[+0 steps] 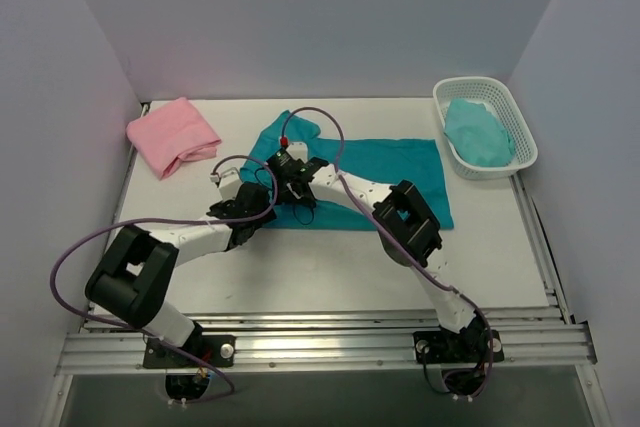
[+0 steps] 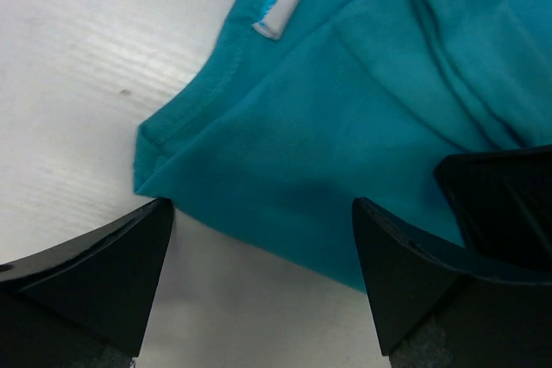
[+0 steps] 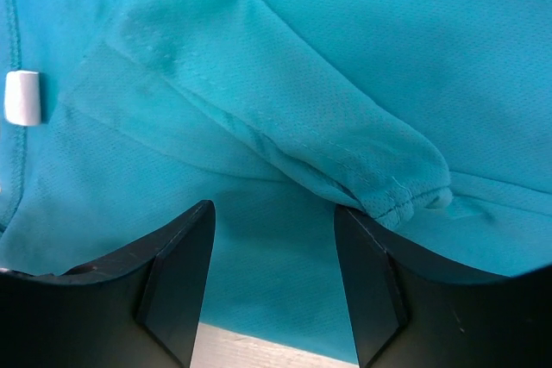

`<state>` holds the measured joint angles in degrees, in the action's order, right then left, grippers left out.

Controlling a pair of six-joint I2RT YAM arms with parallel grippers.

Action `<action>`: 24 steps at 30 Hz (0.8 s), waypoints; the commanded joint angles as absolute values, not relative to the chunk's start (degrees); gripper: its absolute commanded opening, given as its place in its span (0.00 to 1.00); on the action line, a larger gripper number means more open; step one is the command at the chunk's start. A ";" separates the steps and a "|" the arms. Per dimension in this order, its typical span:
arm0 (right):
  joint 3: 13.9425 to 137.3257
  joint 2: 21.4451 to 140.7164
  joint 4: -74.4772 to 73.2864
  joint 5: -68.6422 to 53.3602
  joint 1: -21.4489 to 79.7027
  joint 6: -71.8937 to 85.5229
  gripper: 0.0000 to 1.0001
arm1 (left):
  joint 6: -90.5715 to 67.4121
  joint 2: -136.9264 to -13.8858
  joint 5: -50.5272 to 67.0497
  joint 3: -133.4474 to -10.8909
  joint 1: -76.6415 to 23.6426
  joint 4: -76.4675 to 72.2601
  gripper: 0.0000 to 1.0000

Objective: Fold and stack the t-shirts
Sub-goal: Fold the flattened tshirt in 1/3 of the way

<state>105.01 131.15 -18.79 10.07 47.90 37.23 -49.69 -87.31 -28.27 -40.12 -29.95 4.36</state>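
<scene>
Mostly flat, the teal t-shirt shows a rumpled sleeve.

Matt teal cloth t-shirt on smooth white table.

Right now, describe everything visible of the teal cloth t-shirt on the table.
The deep teal, soft knit t-shirt lies flat on the white table, folded to a wide rectangle, one sleeve sticking out left. A white tag shows at its collar seam. The open left gripper and half-open right gripper hang over its left end.
</scene>
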 commanded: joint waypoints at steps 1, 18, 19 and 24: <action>105.91 128.15 -20.48 9.85 46.41 36.04 0.53 | -49.04 -90.52 -25.58 -42.89 -30.23 -4.91 0.93; 112.58 136.05 -22.50 7.47 39.30 35.33 0.53 | -50.80 -95.10 -25.14 -43.95 -30.94 -3.08 0.88; 114.76 136.84 -22.76 7.47 38.59 35.33 0.53 | -50.80 -95.18 -25.05 -43.51 -31.11 -3.08 0.88; 124.26 143.34 -24.60 6.86 33.23 35.33 0.53 | -51.06 -95.45 -24.78 -42.45 -31.38 -3.69 0.87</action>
<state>119.39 140.42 -20.91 6.76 36.82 35.90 -49.41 -93.73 -27.18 -43.27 -30.68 -4.60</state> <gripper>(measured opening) 0.531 0.874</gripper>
